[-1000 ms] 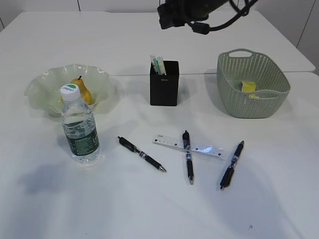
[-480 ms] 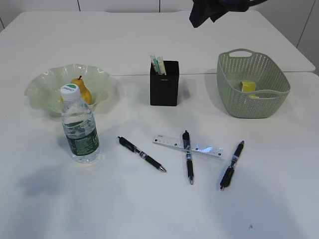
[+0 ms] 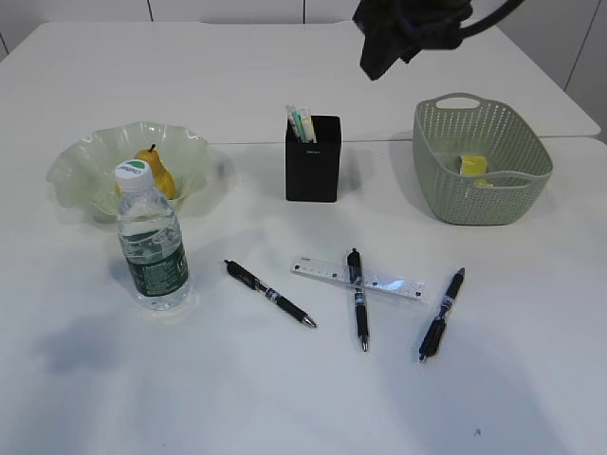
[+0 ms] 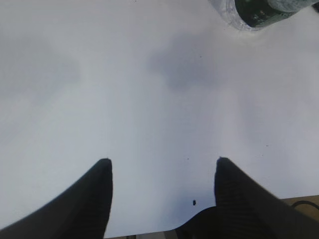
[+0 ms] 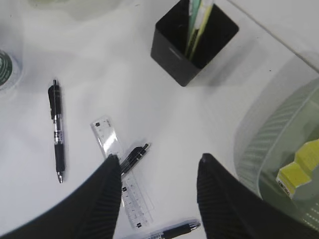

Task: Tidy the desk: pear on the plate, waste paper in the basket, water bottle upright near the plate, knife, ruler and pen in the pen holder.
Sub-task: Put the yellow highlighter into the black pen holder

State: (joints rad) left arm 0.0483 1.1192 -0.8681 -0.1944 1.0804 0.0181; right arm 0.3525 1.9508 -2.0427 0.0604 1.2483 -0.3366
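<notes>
The right gripper [image 5: 158, 164] is hanging high over the table [image 3: 285, 398] with its jaws parted and nothing between them; in the exterior view only a dark part of that arm is showing at the top edge, the rest being cut off. The left gripper [image 4: 162, 167] is likewise standing released and empty above bare tabletop; it is lying outside the exterior view altogether, and its own camera is catching only the base of the water bottle [image 3: 150, 242] at the top edge.

The bottle is standing upright just in front of the plate [image 3: 76, 175]; the pear [image 3: 156, 172] is sitting on the plate, partly hidden behind the bottle's cap. The waste paper [image 3: 472, 166] is lying inside the basket [image 3: 512, 194], half masked by the woven wall. The pen holder [image 3: 313, 166] is holding some pale green and white items whose kind is hard to make out.

The ruler [image 3: 394, 282] is lying flat on the table with the middle pen [image 3: 358, 301] crossing over it; the left pen [image 3: 270, 294] and the right pen [image 3: 441, 313] are lying apart on either side; no knife is discernible as such.
</notes>
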